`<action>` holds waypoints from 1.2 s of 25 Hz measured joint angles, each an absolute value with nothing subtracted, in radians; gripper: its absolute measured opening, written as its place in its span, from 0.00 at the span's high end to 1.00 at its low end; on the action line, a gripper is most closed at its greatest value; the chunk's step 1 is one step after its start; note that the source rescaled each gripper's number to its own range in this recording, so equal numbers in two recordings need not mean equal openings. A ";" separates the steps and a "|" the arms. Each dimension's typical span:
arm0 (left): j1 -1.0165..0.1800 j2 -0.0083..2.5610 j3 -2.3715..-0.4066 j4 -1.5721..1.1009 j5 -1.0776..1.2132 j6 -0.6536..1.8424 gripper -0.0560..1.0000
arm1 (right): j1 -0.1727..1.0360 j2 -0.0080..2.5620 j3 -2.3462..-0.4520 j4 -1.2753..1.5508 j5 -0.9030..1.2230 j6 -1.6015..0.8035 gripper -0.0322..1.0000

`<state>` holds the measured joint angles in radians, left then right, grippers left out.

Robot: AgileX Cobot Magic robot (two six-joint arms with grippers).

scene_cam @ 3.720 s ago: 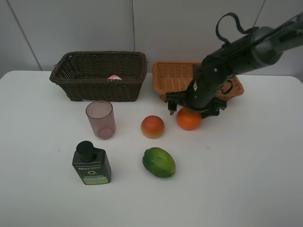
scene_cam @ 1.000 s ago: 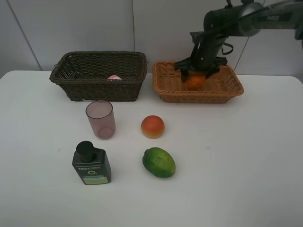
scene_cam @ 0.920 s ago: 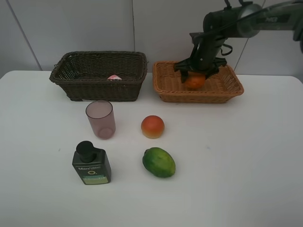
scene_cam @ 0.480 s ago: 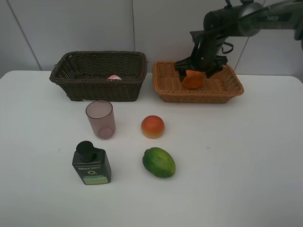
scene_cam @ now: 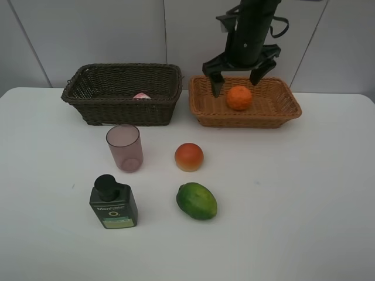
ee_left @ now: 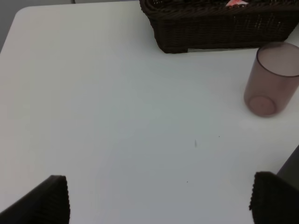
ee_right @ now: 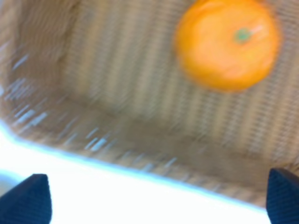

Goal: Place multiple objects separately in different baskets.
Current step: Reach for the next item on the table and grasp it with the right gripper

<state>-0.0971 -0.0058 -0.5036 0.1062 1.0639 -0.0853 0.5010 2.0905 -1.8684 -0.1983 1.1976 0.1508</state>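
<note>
The orange [scene_cam: 239,98] lies in the light orange-tan basket [scene_cam: 249,120]. My right gripper [scene_cam: 236,79] hangs open and empty just above it; the right wrist view shows the orange [ee_right: 226,44] free on the basket floor [ee_right: 117,93] between the spread fingertips [ee_right: 28,198]. The red-orange fruit [scene_cam: 188,157], green fruit [scene_cam: 197,201], dark green pump bottle [scene_cam: 113,202] and purple-pink cup [scene_cam: 124,147] stand on the table. The pink bottle [scene_cam: 140,95] lies in the dark brown basket [scene_cam: 117,111]. My left gripper [ee_left: 161,205] is open over bare table, near the cup [ee_left: 271,79].
The white table [scene_cam: 304,193] ends at a pale wall behind both baskets. In the left wrist view the dark basket [ee_left: 219,28] sits past the cup. The left arm is outside the exterior view.
My right gripper carried the orange from the table into the light basket, let it go, and has risen open above it. The other objects have not moved.
</note>
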 joint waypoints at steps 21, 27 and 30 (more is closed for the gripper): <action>-0.097 -0.006 -0.504 0.106 1.064 -0.085 0.00 | 0.882 1.783 -1.105 -0.009 0.806 0.069 0.00; -0.097 -0.006 -0.504 0.106 1.064 -0.085 0.00 | 0.883 1.840 -1.071 -0.030 0.723 0.078 0.00; -0.097 -0.006 -0.504 0.106 1.064 -0.085 0.00 | 0.883 1.862 -1.071 -0.035 0.701 0.082 0.00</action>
